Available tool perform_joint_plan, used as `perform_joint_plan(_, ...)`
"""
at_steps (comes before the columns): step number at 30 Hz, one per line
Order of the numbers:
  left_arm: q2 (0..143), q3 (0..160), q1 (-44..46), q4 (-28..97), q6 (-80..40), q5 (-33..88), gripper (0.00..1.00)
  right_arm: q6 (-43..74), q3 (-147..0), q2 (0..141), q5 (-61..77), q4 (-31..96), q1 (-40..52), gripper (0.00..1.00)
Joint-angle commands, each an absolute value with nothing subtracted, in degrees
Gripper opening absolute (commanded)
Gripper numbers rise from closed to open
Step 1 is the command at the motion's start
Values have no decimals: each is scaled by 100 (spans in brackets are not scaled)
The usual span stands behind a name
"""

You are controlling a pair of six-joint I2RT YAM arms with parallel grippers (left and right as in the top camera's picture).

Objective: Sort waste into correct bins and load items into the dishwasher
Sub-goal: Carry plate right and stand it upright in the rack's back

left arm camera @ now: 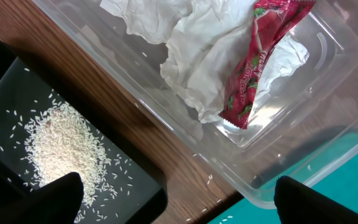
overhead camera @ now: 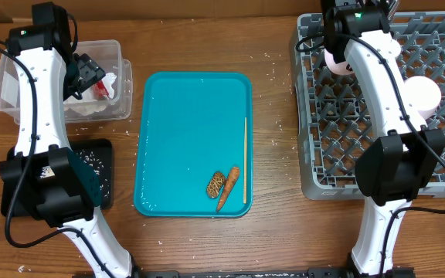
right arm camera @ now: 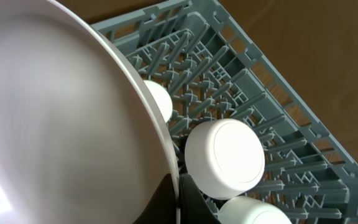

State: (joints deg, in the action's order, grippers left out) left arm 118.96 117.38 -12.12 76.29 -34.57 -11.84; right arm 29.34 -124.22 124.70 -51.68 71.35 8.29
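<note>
Paper [left arm camera: 191, 68] and the red wrapper [left arm camera: 260, 59] are seen lying in the clear tub [overhead camera: 10, 81], rice [left arm camera: 58, 149] is heaped in the black tray [overhead camera: 103, 154], so dry waste and food are kept apart. Above the tub the left fingers [left arm camera: 67, 196] are spread wide, holding nothing. The large plate [right arm camera: 61, 124] is gripped on edge by the right fingers [right arm camera: 166, 199] over the grey rack [overhead camera: 439, 139], probably to slot between pegs beside the bowls [right arm camera: 224, 155]. On the teal tray [overhead camera: 184, 108], carrot stick [overhead camera: 228, 188], food lump [overhead camera: 215, 184] and chopstick [overhead camera: 245, 158] are left waiting.

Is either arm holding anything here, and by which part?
The right gripper pinches the large white plate by its rim, over the grey dish rack. The left gripper is open and empty.
</note>
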Motion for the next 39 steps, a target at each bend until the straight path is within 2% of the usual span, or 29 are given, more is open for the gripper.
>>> perform_joint_plan(1, 11808, 11782, -1232, 7623, -3472, -1243, 100, 2961, -12414, 12425, -5450, 7072, 840, 4)
perform_joint_plan(14, 11808, 11782, -1232, 7623, -3472, -1245, 100, 2963, -12414, 12425, -5371, 7253, 1114, 4)
perform_joint_plan(18, 11808, 11782, -1225, 7623, -3472, -1243, 100, 2963, -12416, 12425, -5371, 7332, 1247, 20)
perform_joint_plan(21, 11808, 11782, -1225, 7623, -3472, -1243, 100, 2963, -12418, 12425, -5369, 7406, 1365, 50)
perform_joint_plan(25, 11808, 11782, -1225, 7623, -3472, -1243, 100, 2963, -12475, 12401, -5096, 7568, 1549, 76)
perform_joint_plan(26, 11808, 11782, -1225, 7623, -3472, -1245, 100, 2963, -12529, 12387, -4893, 7642, 1592, 92)
perform_joint_plan(27, 11808, 11782, -1225, 7623, -3472, -1245, 100, 2963, -12606, 12381, -4637, 7719, 1638, 100)
perform_joint_plan(30, 11808, 11782, -1225, 7623, -3472, -1245, 100, 2961, -12947, 12302, -3551, 8038, 1796, 100)
perform_joint_plan(39, 11808, 11782, -1225, 7623, -3472, -1243, 100, 2963, -13397, 11977, -2381, 8458, 1874, 100)
